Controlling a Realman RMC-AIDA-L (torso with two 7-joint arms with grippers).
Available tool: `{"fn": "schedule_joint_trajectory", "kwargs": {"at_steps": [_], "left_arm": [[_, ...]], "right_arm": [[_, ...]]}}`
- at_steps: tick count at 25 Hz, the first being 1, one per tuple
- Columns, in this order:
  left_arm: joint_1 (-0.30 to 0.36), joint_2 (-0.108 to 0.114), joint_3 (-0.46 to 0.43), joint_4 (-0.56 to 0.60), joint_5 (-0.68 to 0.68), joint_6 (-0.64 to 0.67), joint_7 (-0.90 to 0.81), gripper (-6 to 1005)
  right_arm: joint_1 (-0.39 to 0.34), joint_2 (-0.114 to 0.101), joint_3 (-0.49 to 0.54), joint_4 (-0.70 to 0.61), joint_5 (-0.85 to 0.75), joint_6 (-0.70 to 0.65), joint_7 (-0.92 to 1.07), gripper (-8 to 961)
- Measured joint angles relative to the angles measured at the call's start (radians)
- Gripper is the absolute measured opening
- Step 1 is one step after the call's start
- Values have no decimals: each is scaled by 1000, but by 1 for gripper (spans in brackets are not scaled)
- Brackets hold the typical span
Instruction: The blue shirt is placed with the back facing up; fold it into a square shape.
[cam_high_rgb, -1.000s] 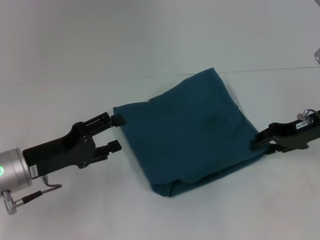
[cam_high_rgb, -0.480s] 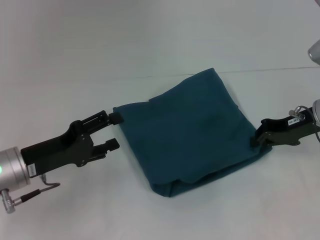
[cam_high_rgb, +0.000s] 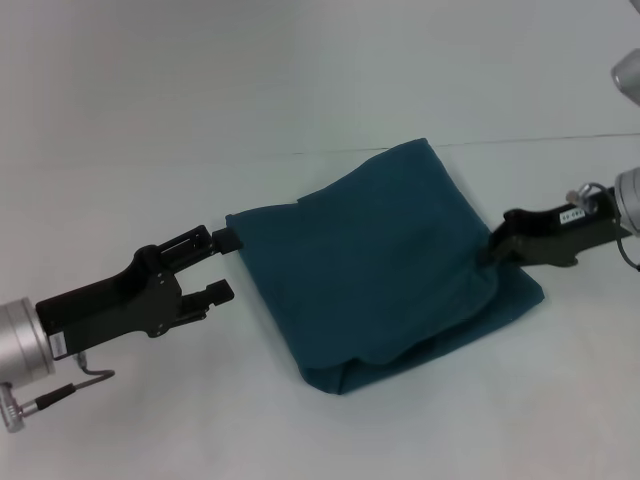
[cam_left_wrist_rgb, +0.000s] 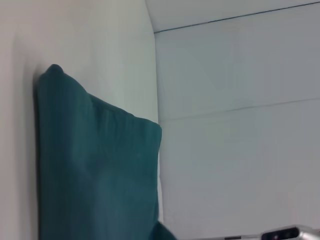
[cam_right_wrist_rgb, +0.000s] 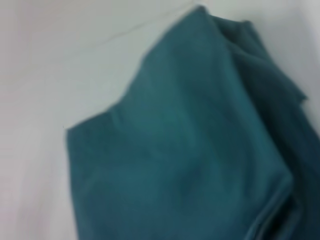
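The blue shirt lies folded into a rough square on the white table. My left gripper is open and empty at the shirt's left edge, one finger above the corner. My right gripper is over the shirt's right edge, jaws together on the top layer, which is bunched into a ridge there. The shirt's lower right corner lies uncovered below it. The shirt also shows in the left wrist view and fills the right wrist view.
A thin seam runs across the table behind the shirt. Bare white table surrounds the shirt on all sides. A metal part of the other arm shows at the edge of the left wrist view.
My right gripper has moved inward and up over the shirt's right edge, drawing the top layer with it and uncovering the lower corner. My left gripper has backed off slightly to the left.
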Motion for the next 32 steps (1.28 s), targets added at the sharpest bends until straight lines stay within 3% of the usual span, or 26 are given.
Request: {"fn": "schedule_joint_trajectory", "kwargs": {"at_steps": [7,32], "left_arm": [[11,0,0,3,1,4,2,904],[4,5,0,3,-4,5,10,904]], "right_arm": [[52,-18,2,-13,88,-43,1,58],[150,-37,64,-34,202,-82,9,41]]}}
